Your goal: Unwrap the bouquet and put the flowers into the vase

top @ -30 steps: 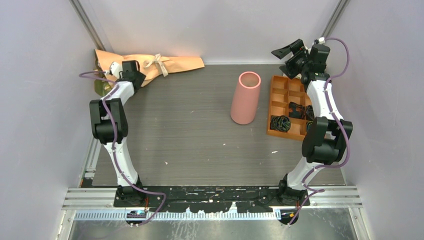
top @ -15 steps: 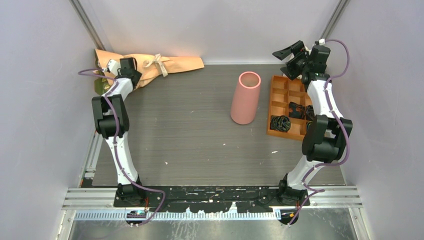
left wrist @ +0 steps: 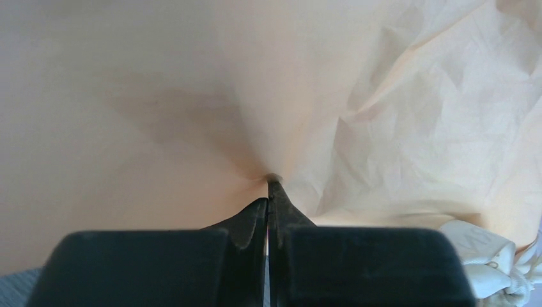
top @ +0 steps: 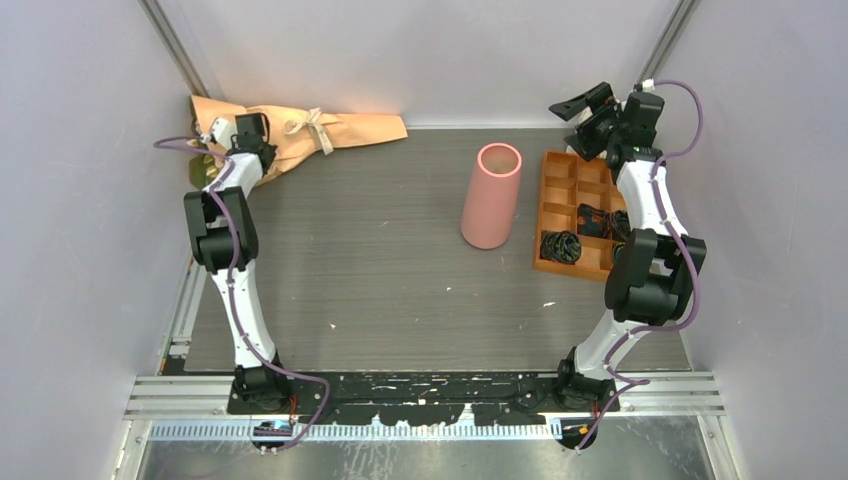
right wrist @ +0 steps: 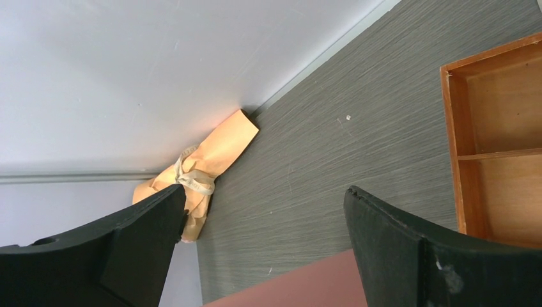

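Bouquet (top: 355,128) — creased peach-tan paper cone, lying flat.

The left arm (top: 245,320) and right arm (top: 645,200) are built from white links and black joint housings, with 1 purple cable (top: 699,115) looped along each. The left gripper (left wrist: 268,185) and right gripper (right wrist: 265,195) are each fitted with 2 matte black fingers.

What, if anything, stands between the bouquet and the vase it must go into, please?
Nothing visible does: only bare table lies between the bouquet at the far-left corner and the upright vase. The orange tray sits on the vase's other side, to its right.
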Tool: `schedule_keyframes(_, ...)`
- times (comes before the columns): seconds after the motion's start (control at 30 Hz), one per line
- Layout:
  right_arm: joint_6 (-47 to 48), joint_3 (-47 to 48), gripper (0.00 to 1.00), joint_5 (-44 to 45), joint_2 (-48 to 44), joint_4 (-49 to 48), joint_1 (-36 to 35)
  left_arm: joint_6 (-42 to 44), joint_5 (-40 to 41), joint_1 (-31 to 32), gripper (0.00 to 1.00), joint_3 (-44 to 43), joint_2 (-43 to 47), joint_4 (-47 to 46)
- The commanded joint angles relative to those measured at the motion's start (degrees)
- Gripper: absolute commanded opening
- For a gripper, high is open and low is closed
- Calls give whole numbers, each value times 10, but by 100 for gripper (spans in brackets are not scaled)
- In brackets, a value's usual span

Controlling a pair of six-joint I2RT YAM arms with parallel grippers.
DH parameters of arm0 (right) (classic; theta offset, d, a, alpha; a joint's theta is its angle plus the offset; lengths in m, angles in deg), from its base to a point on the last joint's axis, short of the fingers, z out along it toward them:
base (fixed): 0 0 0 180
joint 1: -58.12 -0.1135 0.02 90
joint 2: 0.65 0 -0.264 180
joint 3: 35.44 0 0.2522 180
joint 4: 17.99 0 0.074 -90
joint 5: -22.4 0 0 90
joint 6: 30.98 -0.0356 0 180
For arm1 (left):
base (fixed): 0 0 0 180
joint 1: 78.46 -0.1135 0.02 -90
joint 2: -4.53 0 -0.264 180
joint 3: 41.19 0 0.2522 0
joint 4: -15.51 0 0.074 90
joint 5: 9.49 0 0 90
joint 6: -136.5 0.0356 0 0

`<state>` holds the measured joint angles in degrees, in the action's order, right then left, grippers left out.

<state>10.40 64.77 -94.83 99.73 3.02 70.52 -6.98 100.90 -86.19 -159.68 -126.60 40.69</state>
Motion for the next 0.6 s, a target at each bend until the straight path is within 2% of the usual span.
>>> schedule_keyframes(0.0, -1, -1, 99, 3, -17, -37, 3, 16, 5, -16, 0, -13, 11, 2)
schedule_keyframes(0.1, -5, -4, 99, 1, -23, -39, 3, 16, -7, -16, 0, 42, 48, -20)
schedule_keyframes(0.37, -21, -19, 99, -9, -49, -54, 3, -13, -71, -15, 0, 284, 227, -106)
schedule_keyframes(0.57, -29, -29, 100, -13, -83, -57, 3, 6, -76, -16, 0, 398, 366, -86)
